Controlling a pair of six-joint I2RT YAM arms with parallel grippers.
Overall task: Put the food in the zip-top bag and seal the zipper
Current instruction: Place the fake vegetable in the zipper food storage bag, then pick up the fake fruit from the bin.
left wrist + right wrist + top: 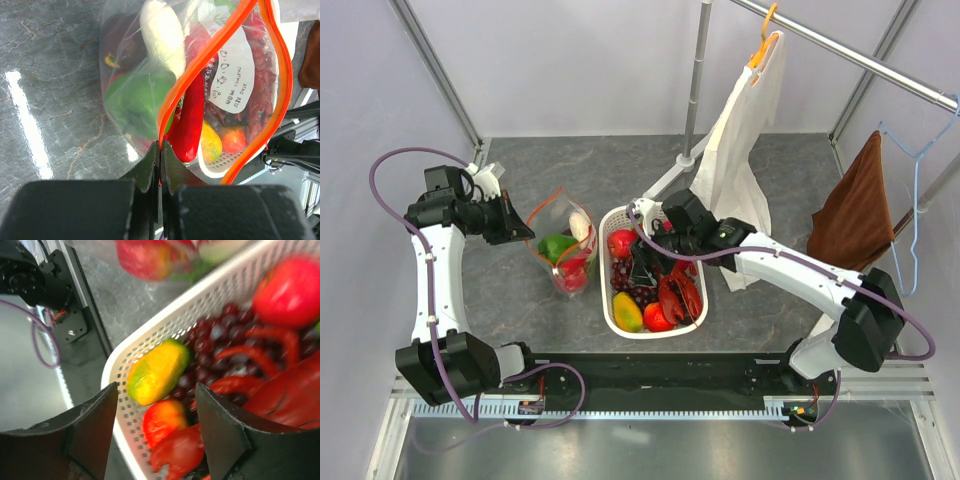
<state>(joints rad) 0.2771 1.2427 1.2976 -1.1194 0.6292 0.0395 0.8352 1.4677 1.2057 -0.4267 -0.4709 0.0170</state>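
Observation:
The clear zip-top bag lies left of the basket with its mouth held open. My left gripper is shut on the bag's orange-red zipper strip at the left side of the mouth. The bag holds a green pepper, a white radish and a long red chili. My right gripper is open and empty, hovering over the white basket. Below its fingers lie a yellow-green piece, a red-orange fruit, grapes, a red lobster and a red round fruit.
A white cloth hangs from a rail behind the basket, and a brown towel hangs at the right. A metal pole stands at the back. The arms' base rail runs along the near edge.

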